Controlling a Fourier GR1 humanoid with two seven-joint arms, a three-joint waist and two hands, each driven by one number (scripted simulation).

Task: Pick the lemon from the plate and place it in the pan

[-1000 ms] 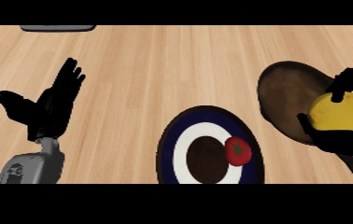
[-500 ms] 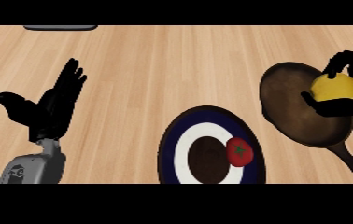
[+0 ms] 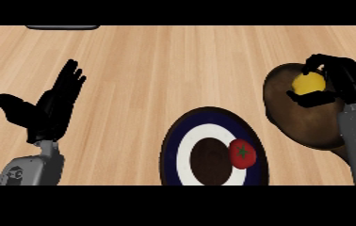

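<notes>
- the right hand (image 3: 337, 76) curls round the lemon (image 3: 308, 83), hiding part of it, over the pan (image 3: 299, 121); whether lemon and pan touch cannot be told.
- the pan is cut off at the right edge.
- a tomato (image 3: 242, 154) lies on the plate (image 3: 173, 145).
- the left hand (image 3: 50, 109) rests open at the left, holding nothing, with a wide stretch of worktop (image 3: 173, 69) between it and the plate.
</notes>
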